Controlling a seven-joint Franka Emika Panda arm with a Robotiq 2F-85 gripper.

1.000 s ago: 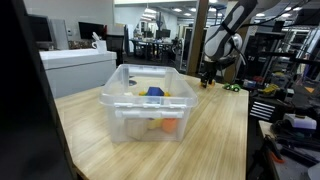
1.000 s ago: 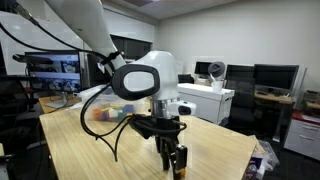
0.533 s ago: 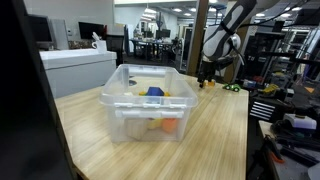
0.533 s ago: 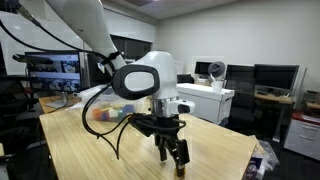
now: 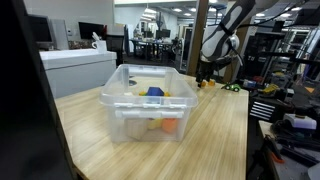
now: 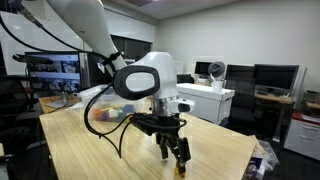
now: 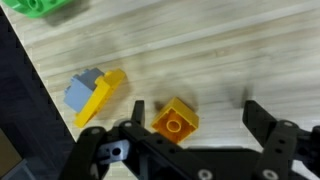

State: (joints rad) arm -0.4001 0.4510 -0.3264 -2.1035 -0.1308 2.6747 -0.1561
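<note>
Hand hangs spread wide over the table, the orange block lying between its fingers; a yellow-and-grey piece sits near that block.

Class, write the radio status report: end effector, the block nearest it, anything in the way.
End effector open, low over table. Orange block below the open gap, ungripped. Yellow-grey piece beside it, apart; no obstruction.

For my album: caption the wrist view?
Open gripper over a small orange plastic brick on a wooden table, grey-and-yellow piece nearby.
</note>
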